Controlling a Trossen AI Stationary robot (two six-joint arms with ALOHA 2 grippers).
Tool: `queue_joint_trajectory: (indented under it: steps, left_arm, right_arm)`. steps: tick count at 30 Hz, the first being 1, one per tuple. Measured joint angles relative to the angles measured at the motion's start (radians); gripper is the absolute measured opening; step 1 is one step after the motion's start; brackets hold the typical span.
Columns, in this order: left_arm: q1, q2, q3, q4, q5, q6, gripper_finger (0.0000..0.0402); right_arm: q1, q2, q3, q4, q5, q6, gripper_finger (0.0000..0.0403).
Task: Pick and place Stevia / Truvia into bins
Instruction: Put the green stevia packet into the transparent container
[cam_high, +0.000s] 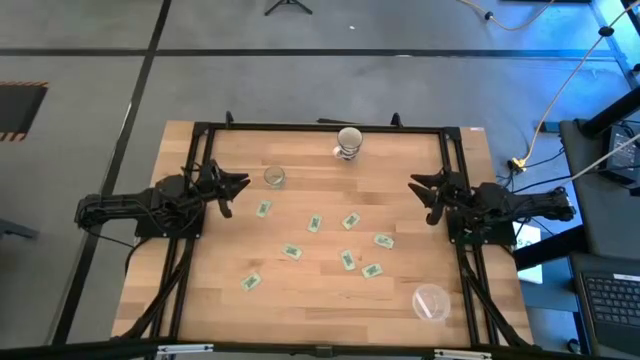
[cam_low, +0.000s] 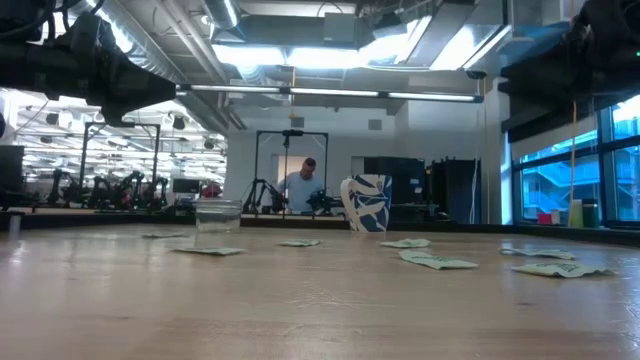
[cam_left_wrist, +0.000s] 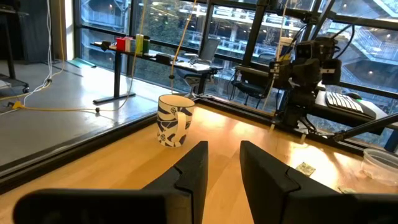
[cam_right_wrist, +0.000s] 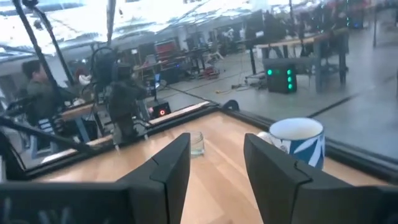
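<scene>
Across the wooden table (cam_high: 200, 300), both arms wait at the edges. At the left edge the left gripper (cam_high: 238, 183) hangs above the wood with its fingers (cam_left_wrist: 194, 171) parted around nothing; at the right edge the right gripper (cam_high: 419, 185) does the same, fingers (cam_right_wrist: 171, 168) spread and empty. Near the right front corner sits the bin (cam_high: 431, 301), a shallow clear round tub. At the far edge stands a white and blue mug (cam_high: 349, 144), and left of it a small clear glass (cam_high: 274, 177). About eight sachets (cam_high: 314, 223), flat white rectangles with green print, lie scattered over the middle of the table, apart from one another and all outside the bin.
</scene>
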Motion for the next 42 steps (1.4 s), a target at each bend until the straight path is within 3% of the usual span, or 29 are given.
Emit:
queue_joint_trajectory:
  steps: [4,9,14,20,28,35,42]
  left_arm:
    - [0.000,0.000,0.000,0.000,0.000,0.000,0.0088]
    - [0.000,0.000,0.000,0.000,-0.007,0.000,0.0088]
    - [0.000,0.000,0.000,0.000,-0.006,0.000,0.0088]
    - [0.000,0.000,0.000,0.000,-0.006,0.031,0.0088]
    - [0.000,0.001,0.000,0.000,0.015,0.175,0.0090]
    - [0.000,0.055,0.000,-0.018,0.102,0.144,0.0139]
    - [0.000,0.117,0.000,-0.022,0.103,0.121,0.0161]
  right_arm:
    - [0.000,0.096,0.000,0.136,-0.014,-0.016,0.0154]
    - [0.000,0.351,0.110,0.276,-0.018,-0.127,0.0154]
    - [0.001,0.702,0.368,0.178,-0.099,-0.217,0.0154]
    - [0.019,1.127,0.719,-0.180,-0.149,-0.218,0.0154]
    - [0.023,1.556,0.929,-0.249,-0.150,-0.179,0.0154]
    - [0.023,1.735,1.073,-0.289,-0.162,-0.129,0.0154]
    - [-0.014,1.733,1.193,-0.657,-0.297,0.199,0.0154]
